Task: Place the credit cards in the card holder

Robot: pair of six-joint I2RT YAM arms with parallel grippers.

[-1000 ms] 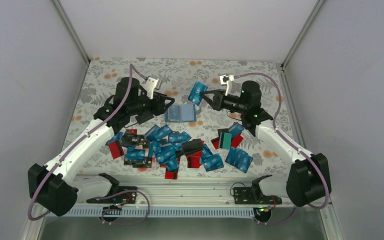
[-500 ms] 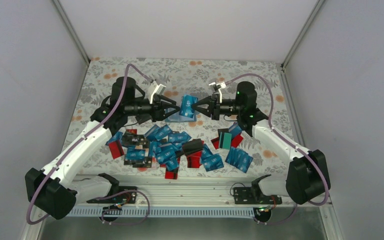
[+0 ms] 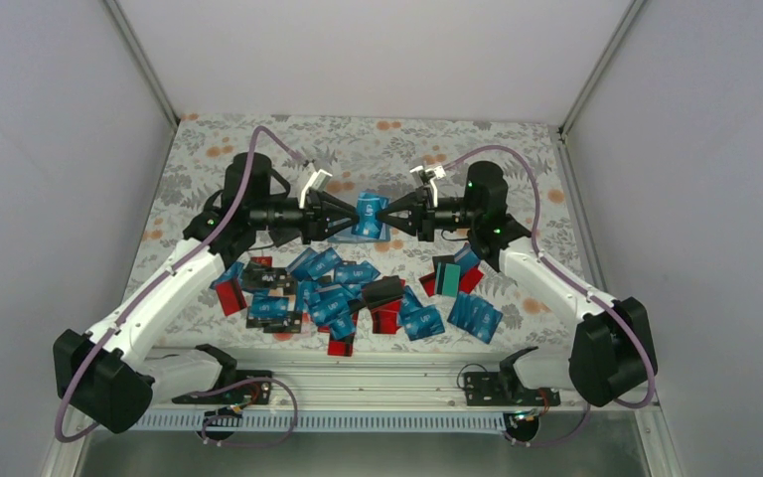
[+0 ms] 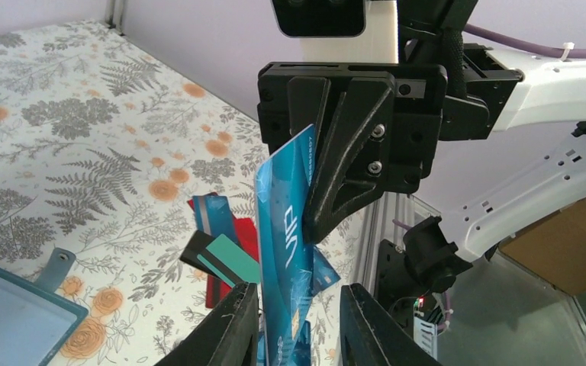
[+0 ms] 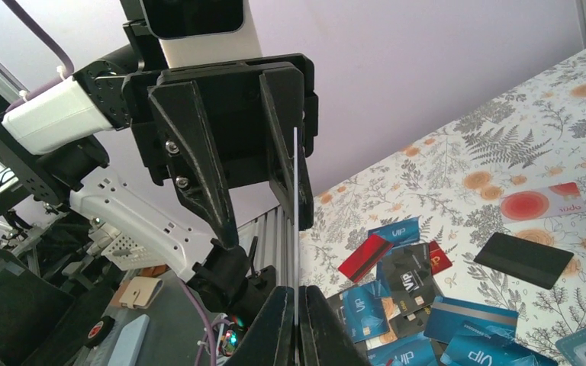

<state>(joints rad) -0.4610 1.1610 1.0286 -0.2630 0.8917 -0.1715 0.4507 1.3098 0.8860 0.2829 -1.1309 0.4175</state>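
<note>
My right gripper (image 3: pixel 387 215) is shut on a bright blue credit card (image 3: pixel 366 215) and holds it in the air above the card holder (image 3: pixel 346 237), which is mostly hidden under both grippers. My left gripper (image 3: pixel 348 213) faces it, open, with the card's free end between its fingers. In the left wrist view the card (image 4: pixel 286 229) passes between my open left gripper (image 4: pixel 296 328), close to the left finger (image 4: pixel 233 324). The right wrist view shows the card edge-on (image 5: pixel 296 191) in my right gripper (image 5: pixel 296 324). The holder's corner (image 4: pixel 8 320) lies flat on the table.
Several blue, red and black cards (image 3: pixel 343 293) lie piled on the floral table (image 3: pixel 209 149) in front of the grippers. A teal-green card (image 3: pixel 446 278) and more blue cards (image 3: pixel 475 313) lie to the right. White walls stand on three sides.
Both grippers have closed in on each other above the holder. The right gripper carried the blue card left, until its free end came between the left gripper's open fingers.
</note>
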